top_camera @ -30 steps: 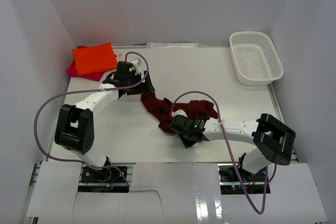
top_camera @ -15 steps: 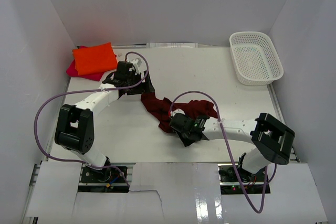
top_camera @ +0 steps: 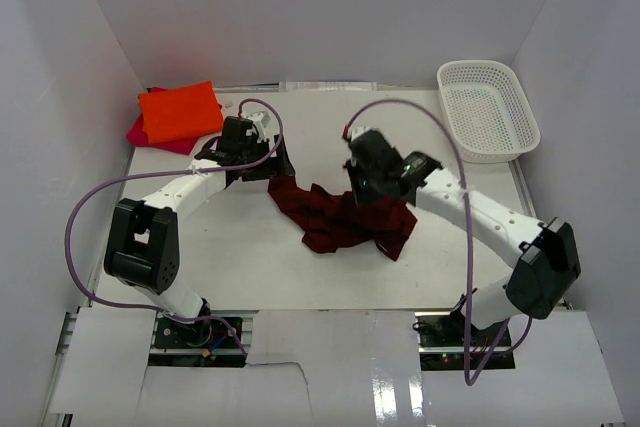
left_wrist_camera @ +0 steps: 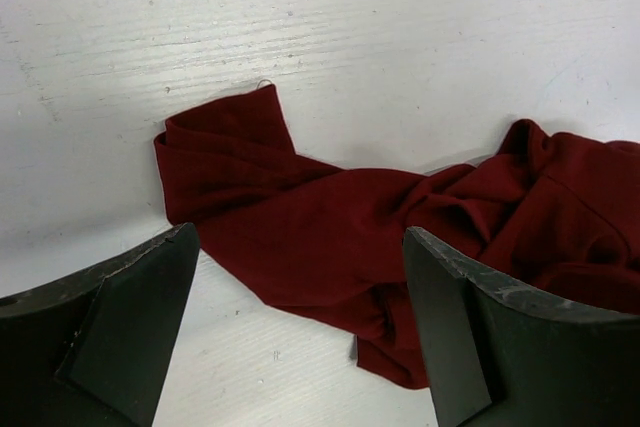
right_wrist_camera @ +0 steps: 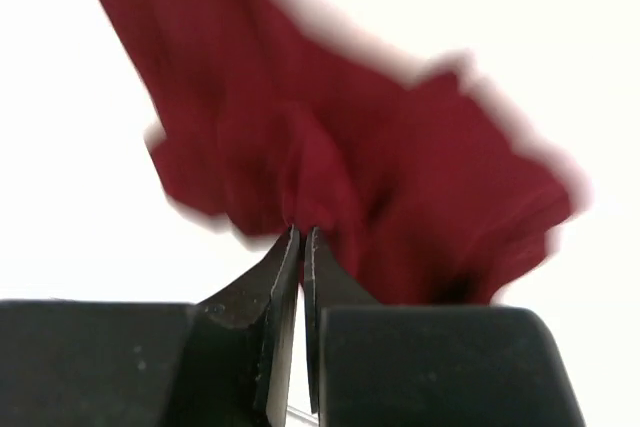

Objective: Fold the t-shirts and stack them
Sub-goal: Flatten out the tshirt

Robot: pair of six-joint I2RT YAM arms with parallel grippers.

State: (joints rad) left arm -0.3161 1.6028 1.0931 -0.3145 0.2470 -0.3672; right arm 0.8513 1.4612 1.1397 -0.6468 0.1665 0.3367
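A plain dark maroon shirt (top_camera: 335, 219), a bright orange shirt (top_camera: 180, 110), a magenta-pink shirt (top_camera: 138, 133), a white mesh basket (top_camera: 487, 107), a white counter (top_camera: 250, 257), purple cables (top_camera: 68, 230).

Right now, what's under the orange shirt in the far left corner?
A magenta-pink shirt lies beneath the orange shirt, with only its left and near edges peeking out. The rest is covered, so its fold cannot be seen.

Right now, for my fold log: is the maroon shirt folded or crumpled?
Crumpled: the maroon shirt lies bunched and twisted on the table, one part pinched by the right gripper.
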